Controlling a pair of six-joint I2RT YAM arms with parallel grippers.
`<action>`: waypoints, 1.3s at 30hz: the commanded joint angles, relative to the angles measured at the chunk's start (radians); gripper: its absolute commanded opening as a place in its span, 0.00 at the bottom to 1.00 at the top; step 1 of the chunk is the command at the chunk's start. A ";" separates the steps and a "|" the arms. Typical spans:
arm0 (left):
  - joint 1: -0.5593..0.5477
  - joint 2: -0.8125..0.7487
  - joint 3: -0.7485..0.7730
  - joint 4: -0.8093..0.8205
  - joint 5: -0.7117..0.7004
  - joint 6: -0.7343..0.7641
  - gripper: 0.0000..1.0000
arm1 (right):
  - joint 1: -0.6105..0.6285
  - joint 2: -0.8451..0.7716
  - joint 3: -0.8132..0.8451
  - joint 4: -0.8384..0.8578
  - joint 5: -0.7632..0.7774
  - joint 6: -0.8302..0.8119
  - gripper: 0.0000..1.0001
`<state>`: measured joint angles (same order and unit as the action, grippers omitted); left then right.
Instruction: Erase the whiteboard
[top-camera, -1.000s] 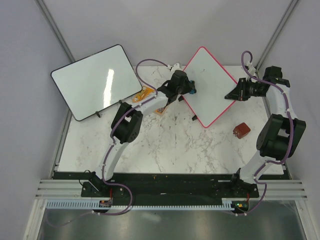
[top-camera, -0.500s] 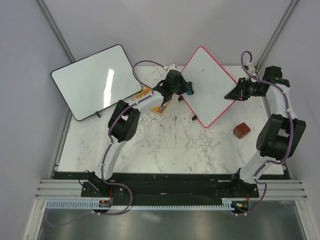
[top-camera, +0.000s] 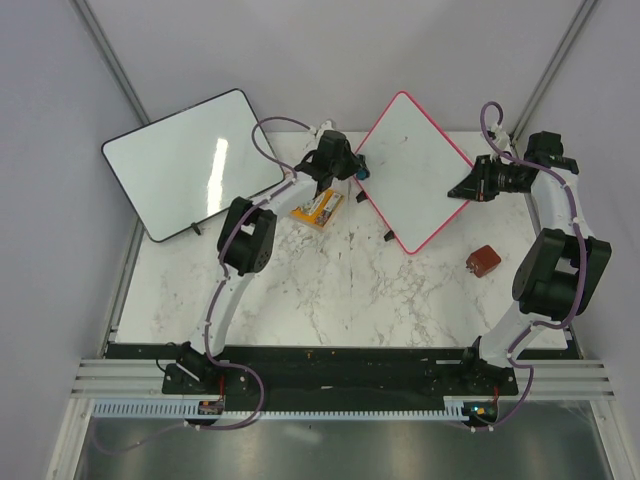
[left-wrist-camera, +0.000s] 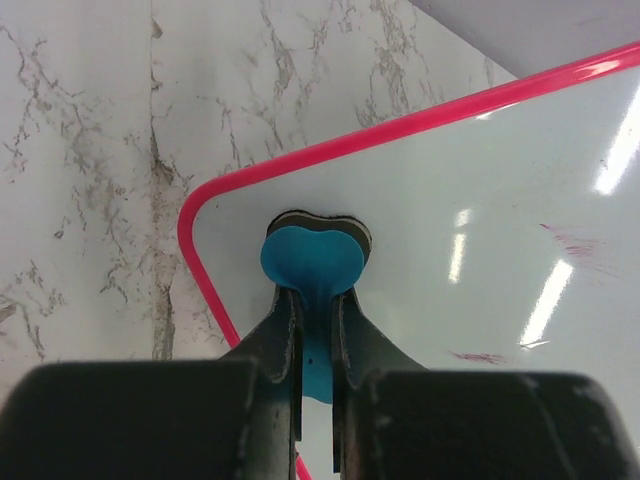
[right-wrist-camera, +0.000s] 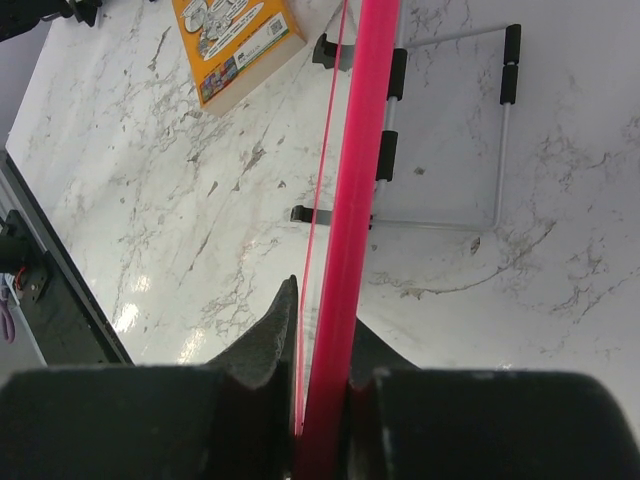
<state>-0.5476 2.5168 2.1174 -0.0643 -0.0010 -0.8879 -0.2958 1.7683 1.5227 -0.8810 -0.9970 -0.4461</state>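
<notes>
Left tool (left-wrist-camera: 316, 305) pinches blue eraser (left-wrist-camera: 312, 258) against whiteboard (left-wrist-camera: 470, 190), 9 o'clock corner; right tool (right-wrist-camera: 322, 335) clamps 3 o'clock edge.

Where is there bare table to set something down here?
Bare marble spans the table's near half, from its near edge up to the orange box and the whiteboard. Crowded at the back: left gripper, eraser, box; at right, the red block.
</notes>
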 joint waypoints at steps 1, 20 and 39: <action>-0.118 0.002 0.061 0.147 -0.028 0.067 0.02 | 0.084 0.031 -0.059 -0.064 0.040 -0.292 0.00; -0.198 0.063 0.216 0.284 -0.260 0.204 0.02 | 0.084 0.025 -0.062 -0.064 0.034 -0.295 0.00; -0.140 -0.072 -0.204 0.095 -0.333 -0.034 0.02 | 0.083 0.017 -0.064 -0.065 0.028 -0.296 0.00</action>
<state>-0.6991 2.4165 1.9640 0.2382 -0.3073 -0.8310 -0.2981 1.7679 1.5188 -0.8787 -1.0050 -0.4667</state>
